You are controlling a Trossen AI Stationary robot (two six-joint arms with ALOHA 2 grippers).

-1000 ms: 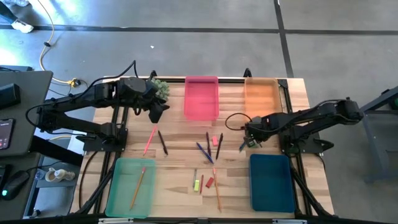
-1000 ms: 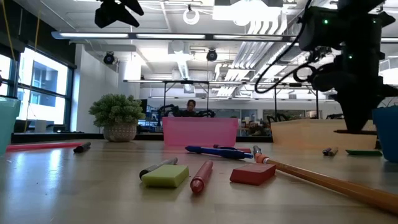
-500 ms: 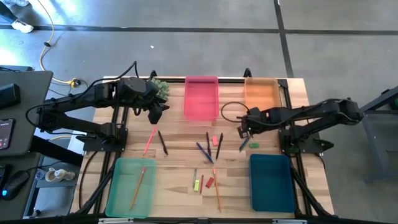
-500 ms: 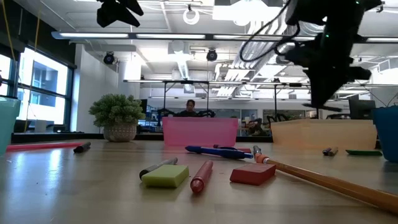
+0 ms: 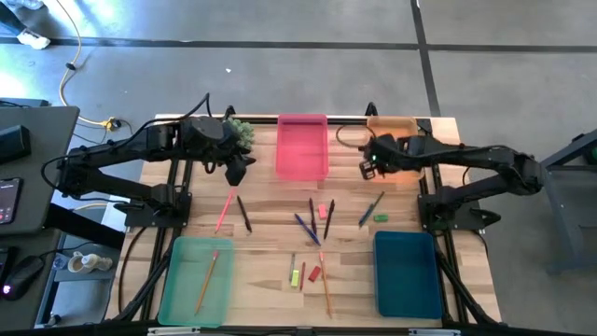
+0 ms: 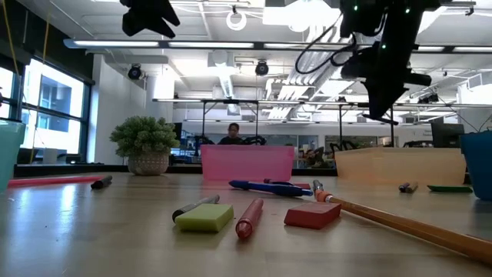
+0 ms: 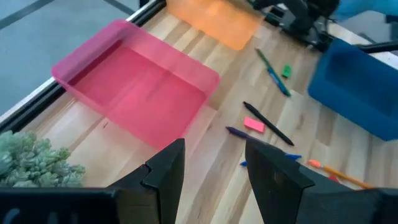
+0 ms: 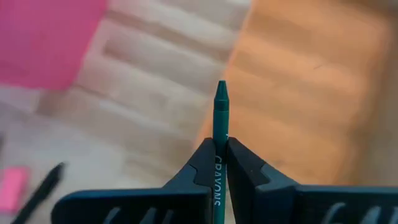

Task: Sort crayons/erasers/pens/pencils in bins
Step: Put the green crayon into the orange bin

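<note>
A dark green crayon (image 8: 221,106) stands out past the fingers of my right gripper (image 8: 221,146), which is shut on it. That gripper (image 5: 369,166) hangs above the near left corner of the orange bin (image 5: 396,138). My left gripper (image 7: 214,168) is open and holds nothing; it hangs (image 5: 237,172) above the table beside the small plant (image 5: 242,131). The pink bin (image 5: 302,147) stands at the far middle, the pale green bin (image 5: 191,280) at the near left with an orange pencil (image 5: 206,280) lying in it, the dark blue bin (image 5: 408,273) at the near right. My right gripper pinches the crayon's paper-wrapped shaft (image 8: 221,134) between its two fingers. The fingers point steeply down and the crayon lies across them. The crayon's pointed end (image 8: 221,90) sticks out sideways from the fingertips, lifted clear above the table and the orange bin.
On the wood lie a pink pencil (image 5: 225,209), a black pen (image 5: 243,213), several pens (image 5: 308,227), a pink eraser (image 5: 322,211), a green eraser (image 5: 381,217), a blue-green pen (image 5: 370,209), a yellow-green eraser (image 5: 295,277), a red eraser (image 5: 314,273) and an orange pencil (image 5: 325,285).
My right gripper has risen from the table near the green eraser and swung toward the far edge, to the orange bin, still shut on the crayon, which is now lifted clear. My left gripper has stayed where it was.
</note>
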